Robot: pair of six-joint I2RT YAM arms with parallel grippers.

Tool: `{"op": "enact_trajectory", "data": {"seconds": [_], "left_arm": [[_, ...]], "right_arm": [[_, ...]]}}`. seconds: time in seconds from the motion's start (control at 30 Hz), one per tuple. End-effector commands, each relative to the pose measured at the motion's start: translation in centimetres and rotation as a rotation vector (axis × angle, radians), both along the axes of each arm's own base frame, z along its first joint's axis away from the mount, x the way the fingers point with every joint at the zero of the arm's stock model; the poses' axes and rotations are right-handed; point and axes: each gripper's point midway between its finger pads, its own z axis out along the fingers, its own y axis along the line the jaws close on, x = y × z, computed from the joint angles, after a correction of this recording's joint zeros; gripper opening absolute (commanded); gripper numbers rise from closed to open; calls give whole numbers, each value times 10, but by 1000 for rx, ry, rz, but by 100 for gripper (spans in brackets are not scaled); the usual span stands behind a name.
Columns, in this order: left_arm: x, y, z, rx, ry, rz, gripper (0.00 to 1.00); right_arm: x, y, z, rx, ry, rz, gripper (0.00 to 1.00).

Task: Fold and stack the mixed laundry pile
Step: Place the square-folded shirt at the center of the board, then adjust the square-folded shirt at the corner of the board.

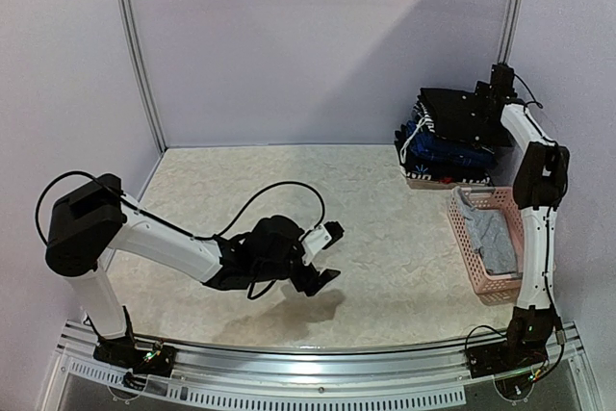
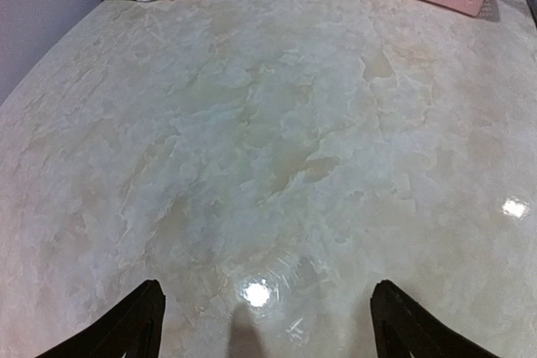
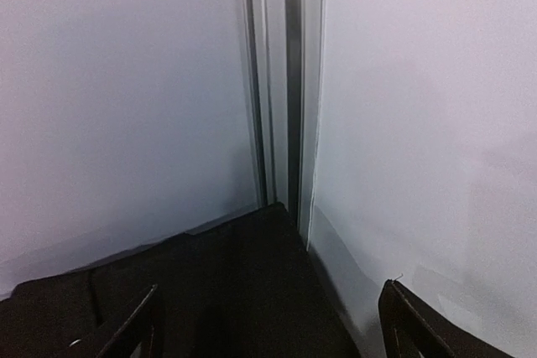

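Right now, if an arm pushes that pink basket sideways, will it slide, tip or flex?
Probably slides: the pink basket sits low and wide on a glossy table, so tipping seems unlikely. Likely light: thin perforated plastic walls, holding what looks like just a grey garment. Those walls may flex a little under a push.

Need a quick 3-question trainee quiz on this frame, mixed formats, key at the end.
1. True or false: the soft grey garment lies inside the pink plastic lattice basket.
2. Where is the stack of folded dark garments? A) far right corner of the table B) table centre C) inside the basket
3. Fill in: the left fingers stand ___ over the bare marbled tabletop.
Key: 1 true; 2 A; 3 open.
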Motion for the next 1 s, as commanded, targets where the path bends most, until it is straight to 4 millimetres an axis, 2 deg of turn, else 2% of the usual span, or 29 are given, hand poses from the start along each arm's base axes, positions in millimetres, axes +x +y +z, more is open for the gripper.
{"op": "enact_trajectory", "data": {"seconds": [0.0, 0.2, 0.33, 0.53, 0.67, 0.77, 0.8, 0.97], "left_arm": [[1, 5, 5, -35, 7, 9, 86], [-3, 9, 7, -55, 12, 7, 86], [-6, 12, 10, -69, 13, 2, 86], [-11, 14, 12, -87, 20, -15, 86], [-15, 17, 13, -89, 22, -21, 86], [-16, 20, 15, -94, 20, -20, 86], [-17, 21, 15, -95, 20, -21, 86], [-18, 23, 15, -97, 18, -22, 86]], "right_arm": [[-23, 13, 77, 22, -120, 53, 91], [-36, 31, 103, 33, -163, 147, 99], [-39, 47, 94, 60, -147, 234, 99], [-34, 67, 57, 152, -106, 336, 99], [-20, 79, 26, 214, -70, 404, 99], [-9, 87, 11, 247, -49, 449, 99], [-3, 90, -4, 263, -25, 462, 99], [13, 108, -47, 244, 55, 481, 99]]}}
